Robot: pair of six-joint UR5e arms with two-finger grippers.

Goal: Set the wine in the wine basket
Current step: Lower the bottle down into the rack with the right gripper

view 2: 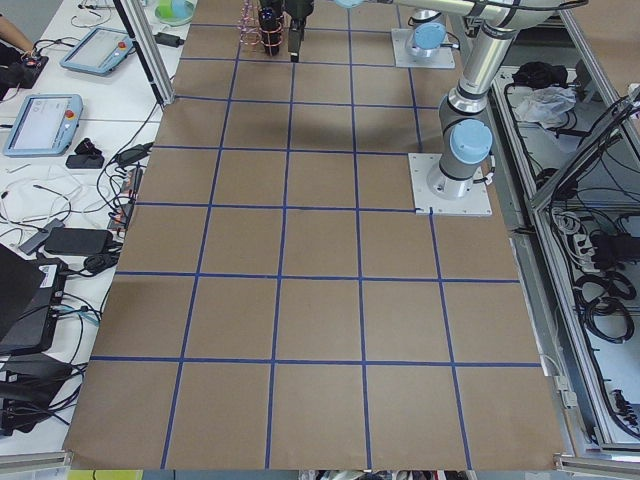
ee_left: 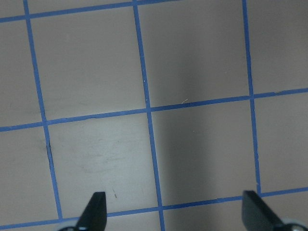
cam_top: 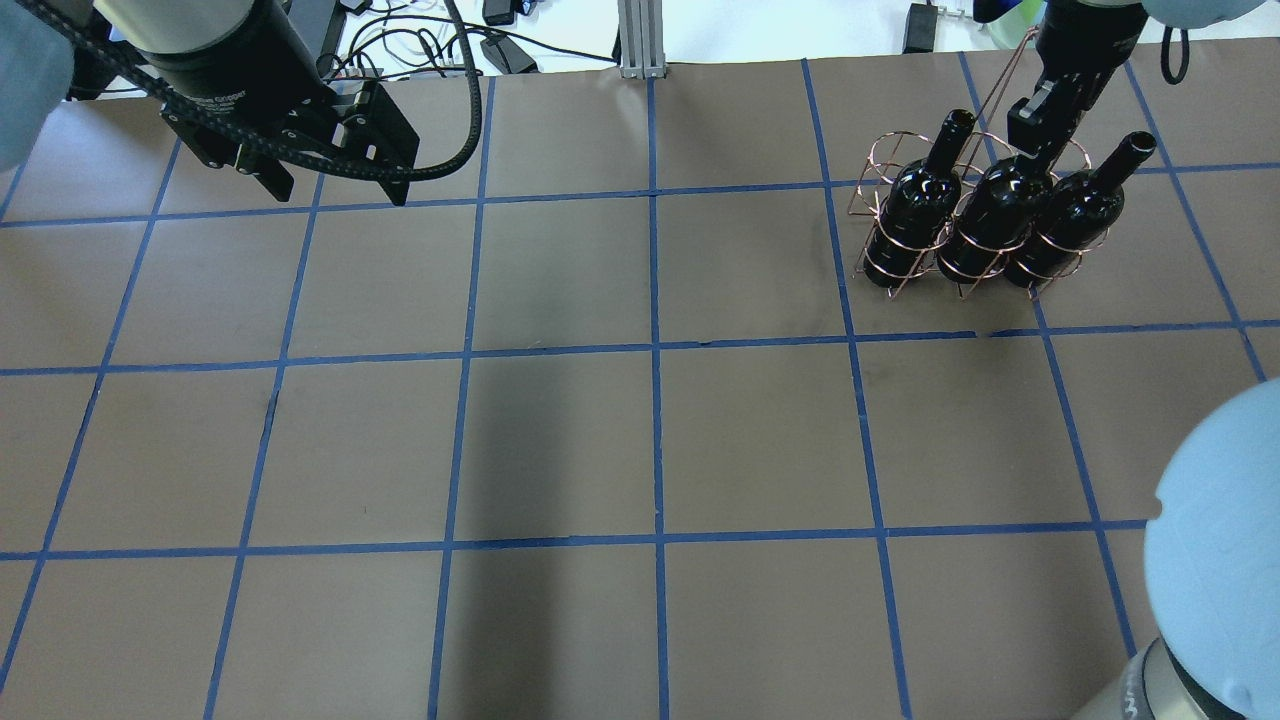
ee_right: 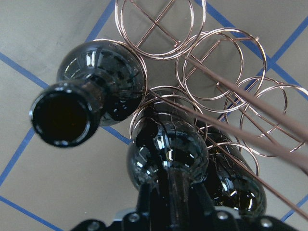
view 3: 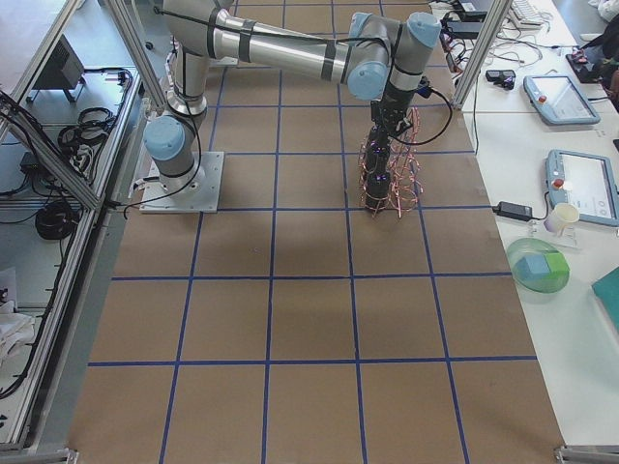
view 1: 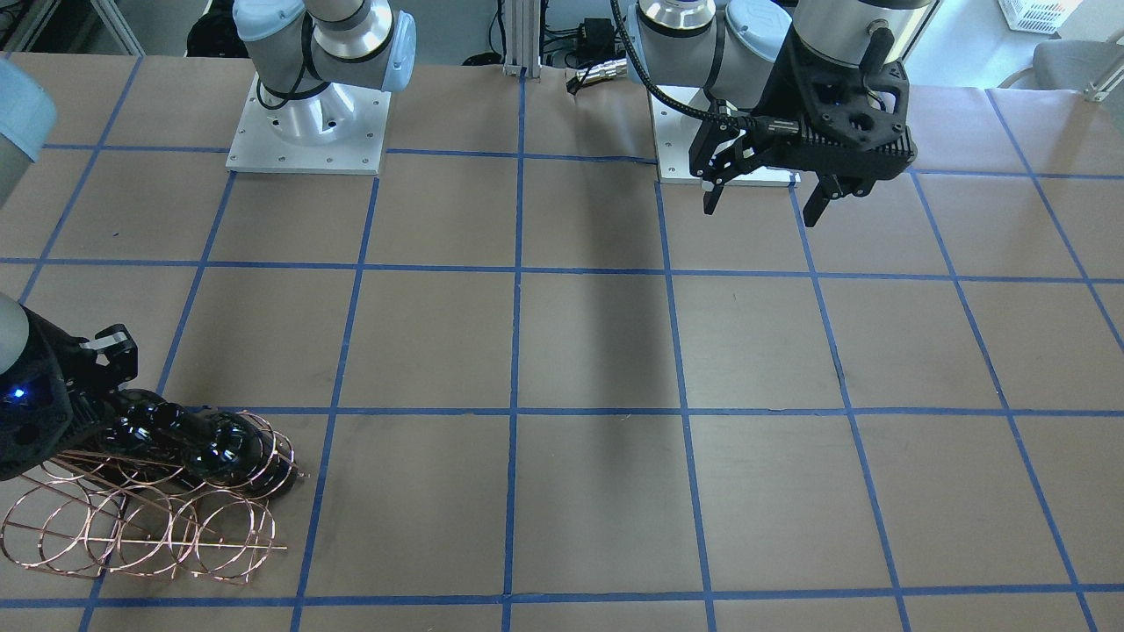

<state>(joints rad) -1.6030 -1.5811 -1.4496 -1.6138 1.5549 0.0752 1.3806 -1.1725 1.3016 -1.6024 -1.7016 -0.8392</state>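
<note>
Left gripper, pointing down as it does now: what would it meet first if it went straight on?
The left gripper would likely meet the bare table first, close to a blue tape line. Nothing else shows in its path in the wrist view.

A table [cam_top: 560,440] covered in brown paper and ruled into squares by blue tape carries a copper-coloured thin wire basket [view 1: 176,545], which stands upright on it. Well apart from the wire basket, toward the robot's side, two white square metal base plates lie flat. One [view 1: 263,149] is nearer the basket, the other [view 1: 680,167] farther off.
</note>
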